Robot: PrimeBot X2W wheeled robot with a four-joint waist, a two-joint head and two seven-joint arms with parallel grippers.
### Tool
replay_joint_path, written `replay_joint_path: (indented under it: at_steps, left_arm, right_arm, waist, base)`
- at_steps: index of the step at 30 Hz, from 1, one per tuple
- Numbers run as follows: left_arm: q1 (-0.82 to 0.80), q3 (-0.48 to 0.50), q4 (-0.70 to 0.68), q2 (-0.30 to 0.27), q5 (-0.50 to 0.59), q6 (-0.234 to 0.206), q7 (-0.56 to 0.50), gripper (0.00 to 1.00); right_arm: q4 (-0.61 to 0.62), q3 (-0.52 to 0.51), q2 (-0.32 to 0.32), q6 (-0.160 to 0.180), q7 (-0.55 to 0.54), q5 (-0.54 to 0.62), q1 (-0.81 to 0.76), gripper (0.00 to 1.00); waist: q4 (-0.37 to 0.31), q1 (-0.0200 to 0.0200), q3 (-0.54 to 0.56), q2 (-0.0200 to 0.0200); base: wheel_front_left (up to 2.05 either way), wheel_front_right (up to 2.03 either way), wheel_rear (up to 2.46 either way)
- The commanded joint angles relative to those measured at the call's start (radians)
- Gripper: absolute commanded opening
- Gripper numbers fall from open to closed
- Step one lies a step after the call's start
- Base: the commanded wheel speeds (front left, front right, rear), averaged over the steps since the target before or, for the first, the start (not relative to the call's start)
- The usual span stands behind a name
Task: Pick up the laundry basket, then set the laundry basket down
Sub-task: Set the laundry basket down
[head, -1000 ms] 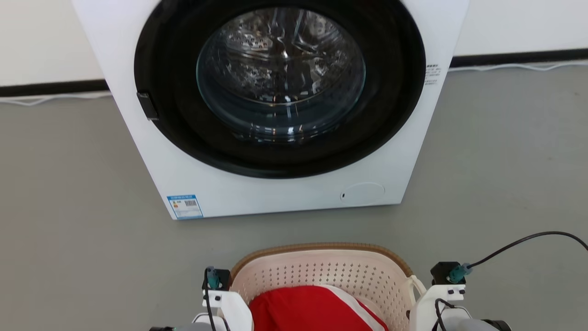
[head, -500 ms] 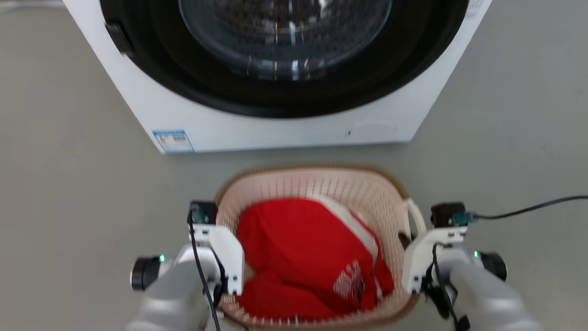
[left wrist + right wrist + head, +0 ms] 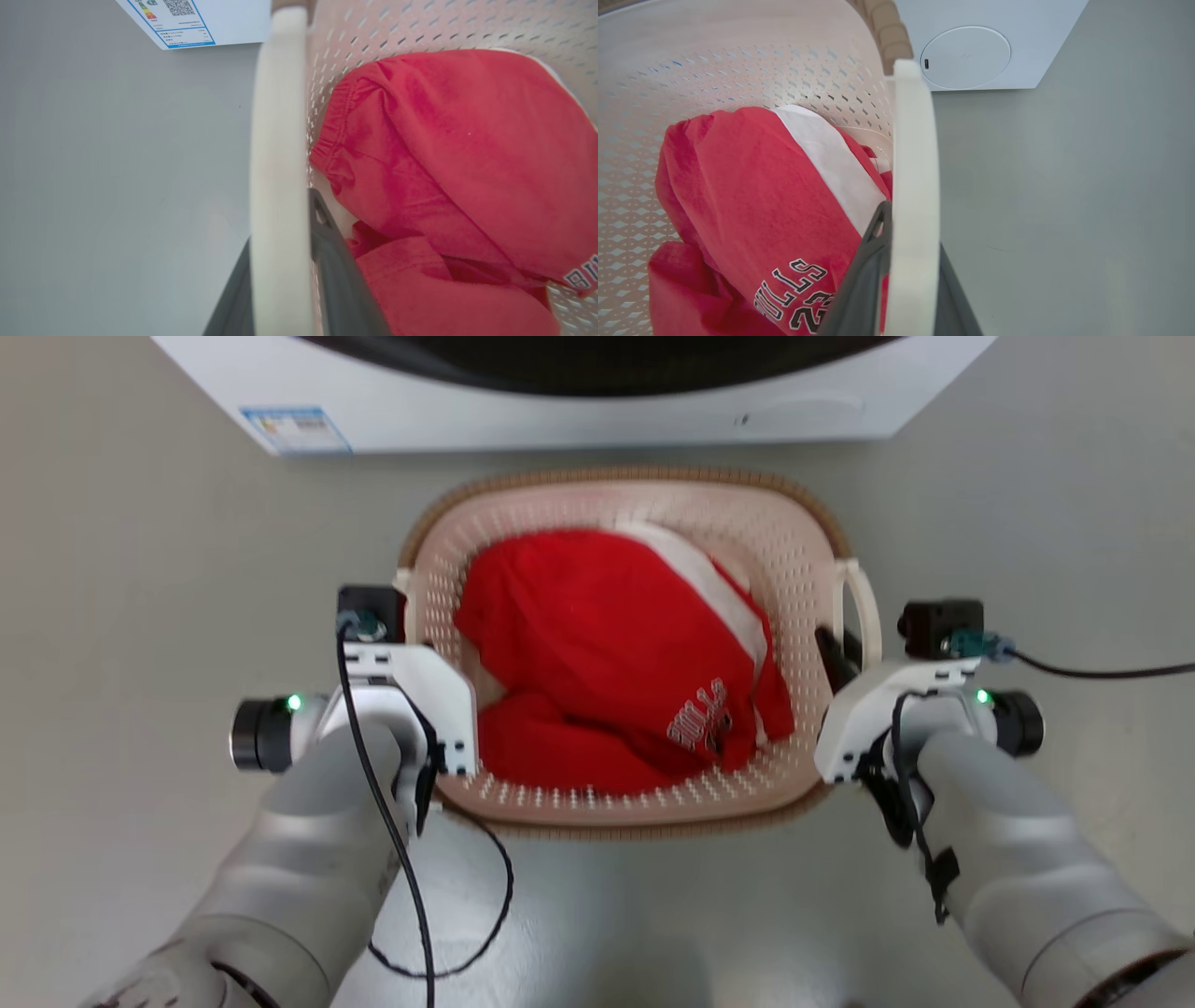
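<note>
The laundry basket [image 3: 794, 537], cream, perforated and brown-rimmed, sits between my two arms in the head view with a red garment [image 3: 607, 644] inside it. My left gripper [image 3: 403, 602] is shut on the basket's left loop handle [image 3: 278, 140], a dark finger [image 3: 336, 280] on each side of it. On the opposite side my right gripper [image 3: 845, 651] is shut on the right loop handle [image 3: 913, 154], its fingers [image 3: 864, 270] clamped around the white band. Whether the basket rests on the floor I cannot tell.
The white washing machine [image 3: 560, 415] stands just beyond the basket, its blue label [image 3: 294, 429] at the lower left corner and a round cover [image 3: 965, 57] at the lower right. Grey floor [image 3: 140, 569] lies on both sides. A black cable [image 3: 467, 933] loops below my left arm.
The head camera has tilted down, so the washing machine has slid up to the top of the picture and the whole basket shows. Both grippers stay on the handles.
</note>
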State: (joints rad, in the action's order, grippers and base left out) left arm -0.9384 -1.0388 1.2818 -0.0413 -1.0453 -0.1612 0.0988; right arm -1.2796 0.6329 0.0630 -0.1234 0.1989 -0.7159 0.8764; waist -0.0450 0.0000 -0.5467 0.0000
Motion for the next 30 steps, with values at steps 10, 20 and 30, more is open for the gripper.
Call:
replay_joint_path:
  at_steps: [10, 20, 30]
  left_arm:
    - [-0.132, 0.027, 0.004, -0.045, 0.023, -0.031, 0.108, 0.00]
    - [-0.193, 0.036, 0.007, -0.069, 0.030, -0.041, 0.143, 0.00]
    - [-0.231, 0.048, 0.008, -0.090, 0.038, -0.045, 0.159, 0.00]
  right_arm:
    - [-0.004, -0.010, -0.013, -0.007, 0.062, 0.046, 0.097, 0.00]
    - [0.034, -0.096, -0.013, -0.007, 0.063, 0.124, 0.143, 0.00]
    - [0.081, -0.184, -0.013, -0.007, 0.063, 0.210, 0.143, 0.00]
  waist:
    - [0.027, 0.0000, -0.211, 0.0000]
    - [0.013, 0.0000, -0.307, 0.0000]
    - [0.006, 0.0000, -0.363, 0.0000]
  base:
    - [0.00, 0.00, 0.00]
    - [0.00, 0.00, 0.00]
    - [0.00, 0.00, 0.00]
